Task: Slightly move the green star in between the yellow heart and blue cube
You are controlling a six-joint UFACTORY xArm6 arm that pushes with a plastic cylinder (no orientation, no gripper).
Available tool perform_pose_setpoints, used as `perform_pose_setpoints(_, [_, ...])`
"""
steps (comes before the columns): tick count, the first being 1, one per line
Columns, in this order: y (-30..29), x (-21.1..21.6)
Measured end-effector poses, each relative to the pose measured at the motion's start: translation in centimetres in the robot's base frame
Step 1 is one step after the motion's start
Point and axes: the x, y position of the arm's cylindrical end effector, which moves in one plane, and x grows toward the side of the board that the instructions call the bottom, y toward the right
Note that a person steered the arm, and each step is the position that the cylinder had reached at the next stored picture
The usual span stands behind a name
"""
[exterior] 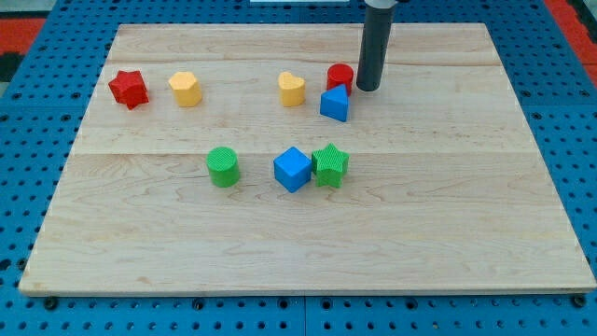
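The green star lies near the board's middle, touching the right side of the blue cube. The yellow heart lies above them, toward the view's top. My tip is at the end of the dark rod at the view's top, just right of the red cylinder and above-right of the blue triangular block. The tip is well above the green star and apart from it.
A red star and a yellow pentagon-like block lie at the upper left. A green cylinder lies left of the blue cube. The wooden board rests on a blue pegboard.
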Motion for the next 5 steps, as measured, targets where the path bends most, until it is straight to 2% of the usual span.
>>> perform_pose_setpoints(1, [0.7, 0.0])
perform_pose_setpoints(2, [5.0, 11.2])
perform_pose_setpoints(3, [3.7, 18.1])
perform_pose_setpoints(4, [-2.0, 15.5])
perform_pose_setpoints(5, [-3.4, 11.0])
